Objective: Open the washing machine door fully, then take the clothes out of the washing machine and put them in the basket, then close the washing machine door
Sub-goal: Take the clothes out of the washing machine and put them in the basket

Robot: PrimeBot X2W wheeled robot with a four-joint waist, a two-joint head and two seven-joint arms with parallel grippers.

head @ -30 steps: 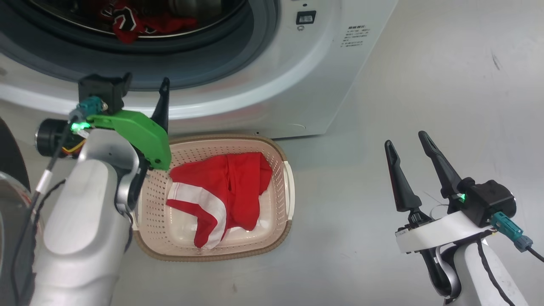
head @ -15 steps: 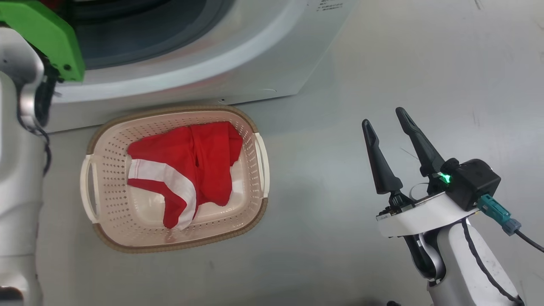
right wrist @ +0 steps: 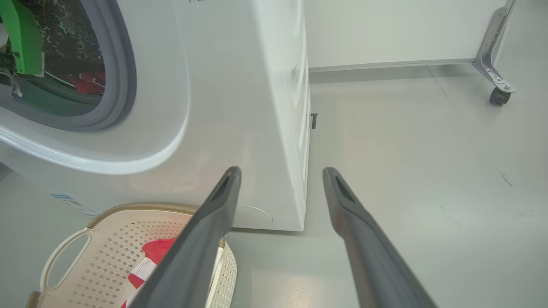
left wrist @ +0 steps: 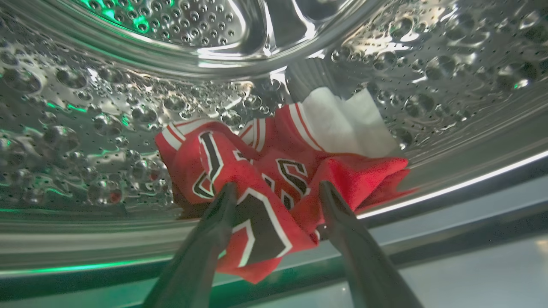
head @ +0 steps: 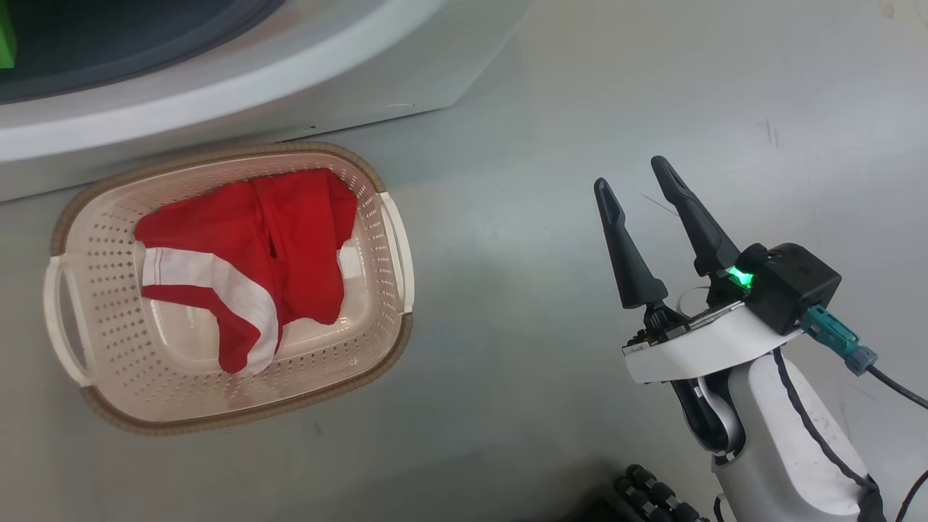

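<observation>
Left pincer (left wrist: pixel 277 185), spread, straddles the clothes (left wrist: pixel 261 164) at the front edge of the drum (left wrist: pixel 77 128); contact unclear. Closing may pinch one loose fold, dropping the rest.

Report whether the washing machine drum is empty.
Not empty. A crumpled red jersey lies in the steel drum, between the left gripper's open fingers.

The head view's top edge cuts off the washing machine (head: pixel 304 80), the right wrist view's bottom edge the basket (right wrist: pixel 102 256).
</observation>
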